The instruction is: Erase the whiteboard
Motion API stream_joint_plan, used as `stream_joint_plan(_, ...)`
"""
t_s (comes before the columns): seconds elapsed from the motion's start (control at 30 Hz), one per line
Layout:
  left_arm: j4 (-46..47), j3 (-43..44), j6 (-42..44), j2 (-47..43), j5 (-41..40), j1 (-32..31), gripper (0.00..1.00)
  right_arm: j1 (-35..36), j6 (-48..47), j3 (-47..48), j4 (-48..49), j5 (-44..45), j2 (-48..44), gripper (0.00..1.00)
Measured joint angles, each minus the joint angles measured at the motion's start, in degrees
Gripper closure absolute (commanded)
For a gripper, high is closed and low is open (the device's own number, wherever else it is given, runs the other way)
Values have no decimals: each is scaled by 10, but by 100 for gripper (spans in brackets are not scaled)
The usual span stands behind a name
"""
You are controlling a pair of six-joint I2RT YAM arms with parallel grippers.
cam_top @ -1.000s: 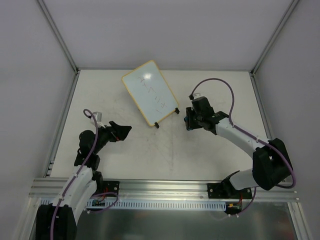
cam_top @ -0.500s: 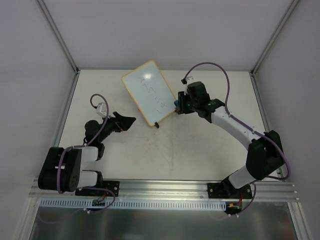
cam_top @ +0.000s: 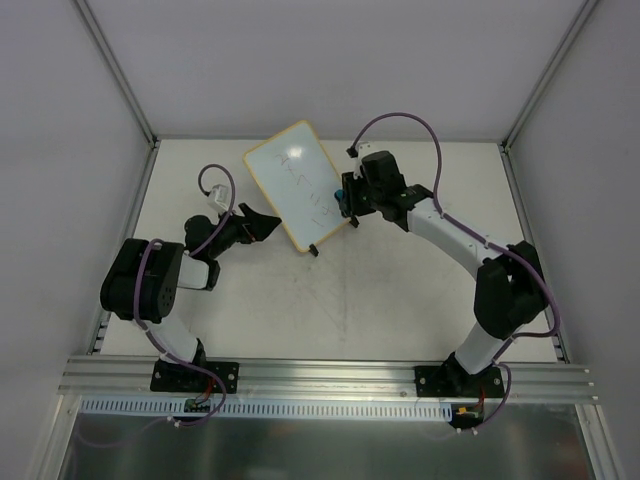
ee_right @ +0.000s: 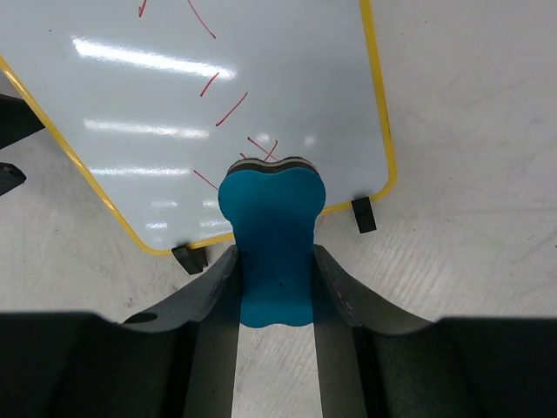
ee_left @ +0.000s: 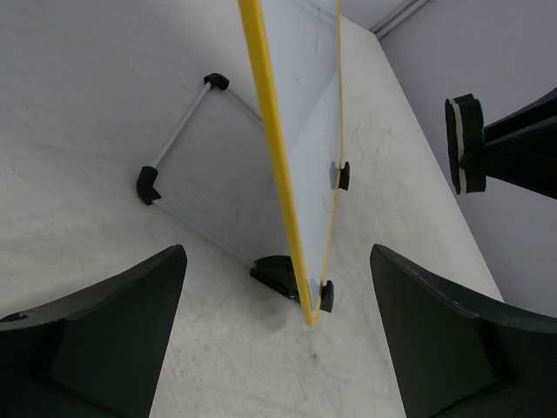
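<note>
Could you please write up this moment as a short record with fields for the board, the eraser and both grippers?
whiteboard: yellow-rimmed, propped tilted on black feet on the table
red marks: several strokes on its face, not yet erased
eraser: blue, front end at the board's lower face
right gripper: shut on the eraser
left gripper: open, fingers either side of the board's corner, not gripping

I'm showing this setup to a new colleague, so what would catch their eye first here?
The yellow-rimmed whiteboard stands tilted on black feet at the far middle of the table, with red strokes on it. The right gripper is shut on a blue eraser at the board's right side, while the open left gripper faces its opposite edge.
</note>
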Motion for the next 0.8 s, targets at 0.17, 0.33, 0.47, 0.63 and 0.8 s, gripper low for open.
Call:
stream_joint_plan(0.17, 0, 19, 1, 18, 0, -1, 22, 1, -5, 3, 9, 0, 12, 100)
stream_joint_plan(0.33, 1, 45, 2, 25, 15, -3, 30, 1, -6, 3, 27, 0, 12, 100)
stream_joint_plan(0.47, 3, 54, 2, 28, 24, -3, 32, 1, -7, 0, 42, 0, 12, 100)
stream_joint_plan(0.63, 5, 69, 1, 51, 27, -3, 37, 1, -9, -10, 58, 0, 12, 100)
stream_joint_plan(0.8, 5, 79, -8, 77, 27, -3, 47, 1, -10, -19, 63, 0, 12, 100)
